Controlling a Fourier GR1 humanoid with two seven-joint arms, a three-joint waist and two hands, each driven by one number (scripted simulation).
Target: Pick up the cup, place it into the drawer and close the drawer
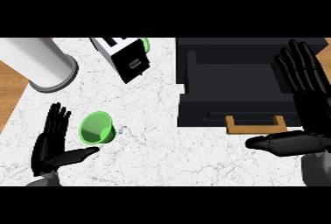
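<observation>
A green cup stands upright on the white marble counter, its mouth facing the view. My left hand is open just left of it, fingers straight and thumb stretched out under the cup's lower edge, not around it. The black drawer stands pulled open at the right, its hollow showing, with a wooden handle on its front. My right hand is open over the drawer's right side, fingers straight and pointing away, thumb out to the left.
A large white cylinder stands at the back left. A black-and-white box sits at the back middle with something green behind it. Wooden floor shows past the counter's left edge.
</observation>
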